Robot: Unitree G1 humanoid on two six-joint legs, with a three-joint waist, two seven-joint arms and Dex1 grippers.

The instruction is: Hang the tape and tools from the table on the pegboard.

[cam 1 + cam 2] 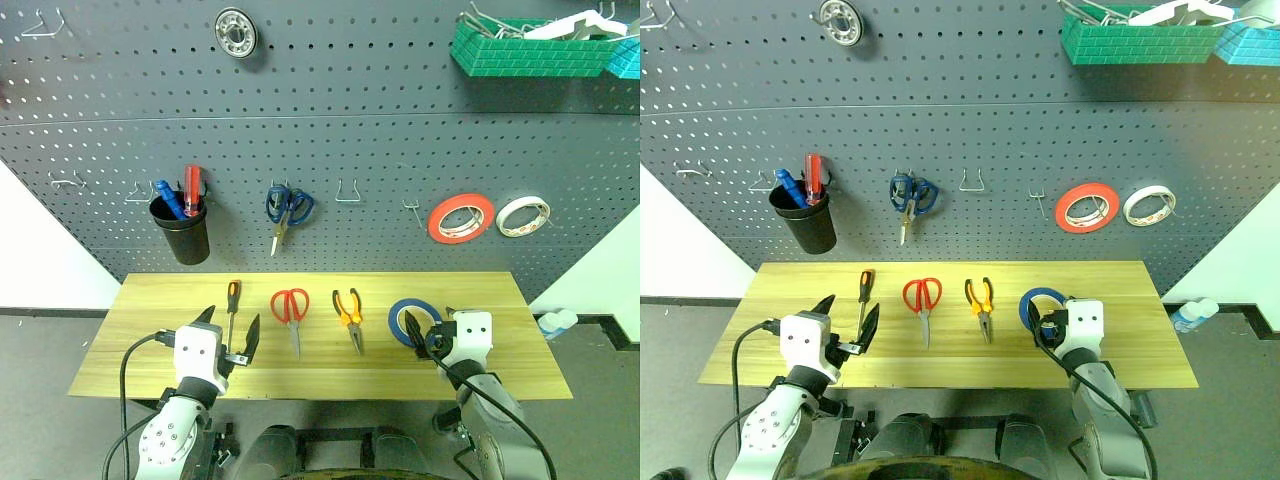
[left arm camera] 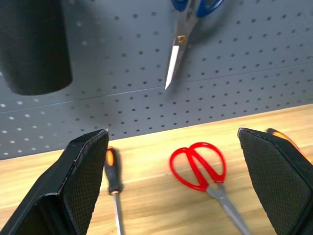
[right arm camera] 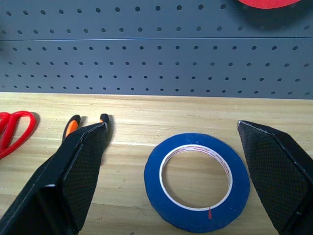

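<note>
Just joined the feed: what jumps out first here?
Four items lie in a row on the table: screwdriver, red scissors, pliers, blue tape. Above, the pegboard holds a black cup, blue scissors and two tape rolls. Both grippers hover open, left gripper by the screwdriver, right gripper at the tape.

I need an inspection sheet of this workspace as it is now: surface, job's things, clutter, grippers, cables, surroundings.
Surface: wooden table, flat, light grain.
Job's things: screwdriver, red scissors, pliers and blue tape lie in a row on the table; none hung yet.
Clutter: nothing seen on the table.
Grippers: left gripper open near the screwdriver; right gripper open, the tape lying beyond its fingers.
Cables: black cable loops by the left wrist.
Surroundings: pegboard carries black cup, blue scissors, red tape, white tape, green basket.
</note>
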